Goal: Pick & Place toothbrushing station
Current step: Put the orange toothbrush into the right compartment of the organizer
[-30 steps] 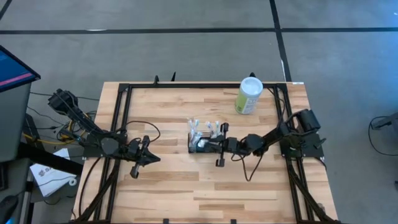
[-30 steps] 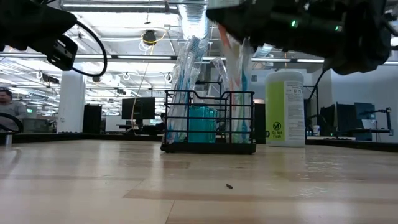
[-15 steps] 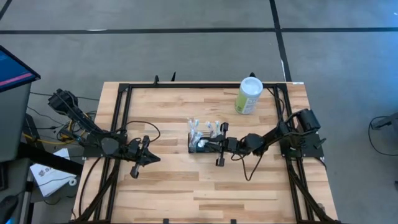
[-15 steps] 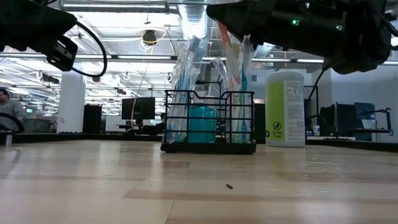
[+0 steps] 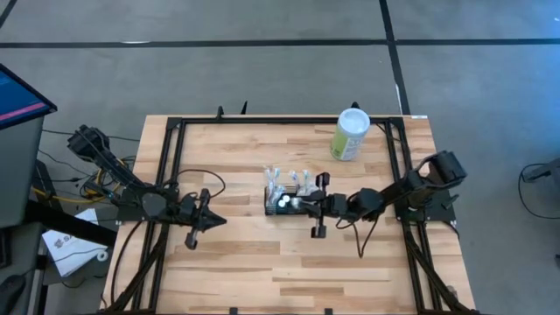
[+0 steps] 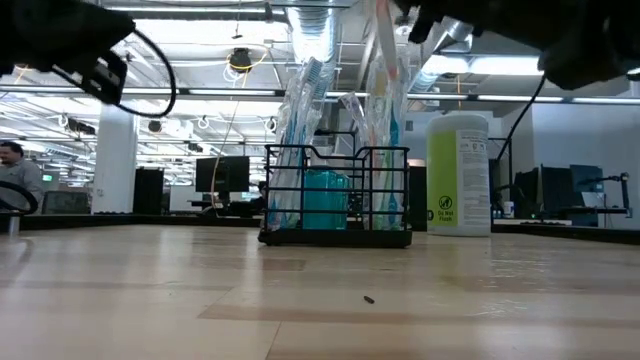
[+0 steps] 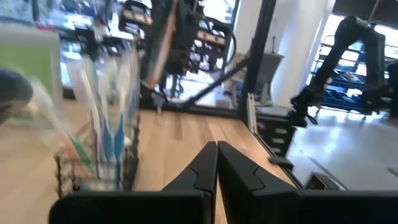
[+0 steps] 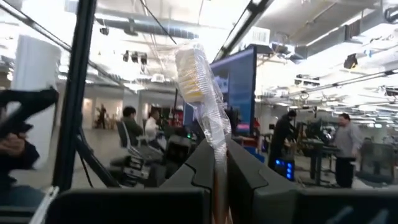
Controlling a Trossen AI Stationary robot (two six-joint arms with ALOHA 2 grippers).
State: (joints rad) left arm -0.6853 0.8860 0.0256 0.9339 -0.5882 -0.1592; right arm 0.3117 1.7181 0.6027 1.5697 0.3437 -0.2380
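The black wire-mesh caddy [image 5: 282,202] stands on its base at mid-table, with several wrapped toothbrushes and a teal cup upright in it; it also shows in the low view [image 6: 336,196] and the left wrist view [image 7: 96,167]. My right gripper [image 5: 299,203] is at the caddy's right side, above it, shut on a toothbrush in a clear wrapper [image 8: 200,81]. My left gripper [image 5: 213,220] is shut and empty, left of the caddy, over the table. My right gripper pinches the wrapped toothbrush by its handle [image 8: 217,144], below the head, between its two fingers. The fingers come level from the table's right and lie across the brush. The brush stands upright, head above the fingers; its lower end is hidden by the fingers.
A pale-green canister with a white lid [image 5: 351,134] stands at the table's far right, behind the caddy; it also shows in the low view [image 6: 458,173]. Bare wood lies along the near side. A black frame edges the table. People show in the room beyond.
My right gripper has risen and drawn a little toward the table's right edge, still shut on the wrapped toothbrush, which has gone up with it. The caddy has stayed in place.
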